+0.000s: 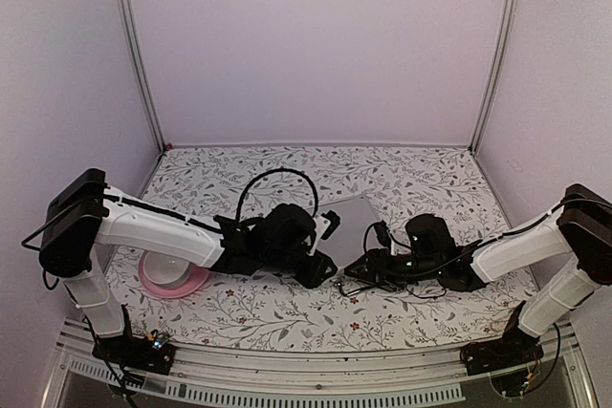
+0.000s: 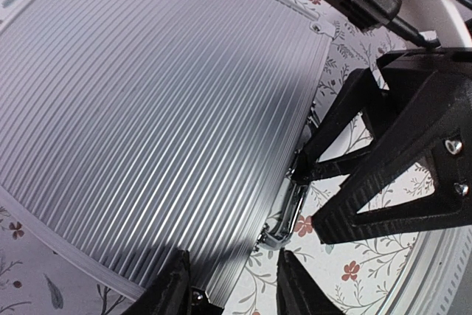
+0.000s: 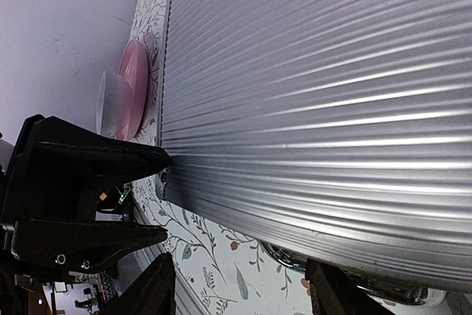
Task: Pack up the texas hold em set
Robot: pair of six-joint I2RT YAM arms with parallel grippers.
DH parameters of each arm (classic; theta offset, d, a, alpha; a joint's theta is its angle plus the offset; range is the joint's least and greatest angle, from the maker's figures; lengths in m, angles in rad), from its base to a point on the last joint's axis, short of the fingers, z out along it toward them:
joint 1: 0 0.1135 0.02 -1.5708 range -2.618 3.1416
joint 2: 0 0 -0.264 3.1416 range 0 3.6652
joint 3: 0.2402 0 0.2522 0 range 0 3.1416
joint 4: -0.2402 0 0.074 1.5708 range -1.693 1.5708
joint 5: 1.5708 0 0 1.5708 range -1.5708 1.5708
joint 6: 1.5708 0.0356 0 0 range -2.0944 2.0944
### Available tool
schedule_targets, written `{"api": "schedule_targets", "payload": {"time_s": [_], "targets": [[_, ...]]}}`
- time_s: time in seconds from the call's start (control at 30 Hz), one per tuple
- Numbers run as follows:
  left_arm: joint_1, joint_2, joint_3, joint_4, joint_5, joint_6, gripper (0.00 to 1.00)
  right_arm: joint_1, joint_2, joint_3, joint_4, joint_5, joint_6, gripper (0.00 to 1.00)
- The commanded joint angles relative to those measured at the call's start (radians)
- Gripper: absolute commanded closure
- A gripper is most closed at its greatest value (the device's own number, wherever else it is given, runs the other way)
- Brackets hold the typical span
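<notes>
The silver ribbed case of the texas hold em set lies closed and flat on the flowered table; the decks, chips and other pieces do not show. Its chrome handle hangs off the near edge. My left gripper is open and straddles that edge left of the handle, one finger over the lid and one over the cloth, with nothing pinched. My right gripper is open just in front of the case, and the handle lies by its right finger. In the left wrist view one of the right gripper's fingertips is by the handle's middle.
A pink plate with a white bowl sits near the left arm, also seen as plate and bowl. Metal frame posts and pale walls enclose the table. A rail runs along the near edge.
</notes>
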State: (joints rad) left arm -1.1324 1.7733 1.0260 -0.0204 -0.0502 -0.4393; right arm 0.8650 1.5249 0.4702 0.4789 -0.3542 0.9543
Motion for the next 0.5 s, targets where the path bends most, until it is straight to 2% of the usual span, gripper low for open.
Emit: {"api": "schedule_targets", "payload": {"time_s": [0.0, 0.47], "targets": [[-0.025, 0.051, -0.022, -0.097, 0.032, -0.015, 0.60, 0.005, -0.015, 0.003, 0.055, 0.002, 0.004, 0.39], [-0.025, 0.051, -0.023, -0.100, 0.029, -0.013, 0.60, 0.005, -0.043, 0.005, 0.069, 0.016, 0.001, 0.39]]}}
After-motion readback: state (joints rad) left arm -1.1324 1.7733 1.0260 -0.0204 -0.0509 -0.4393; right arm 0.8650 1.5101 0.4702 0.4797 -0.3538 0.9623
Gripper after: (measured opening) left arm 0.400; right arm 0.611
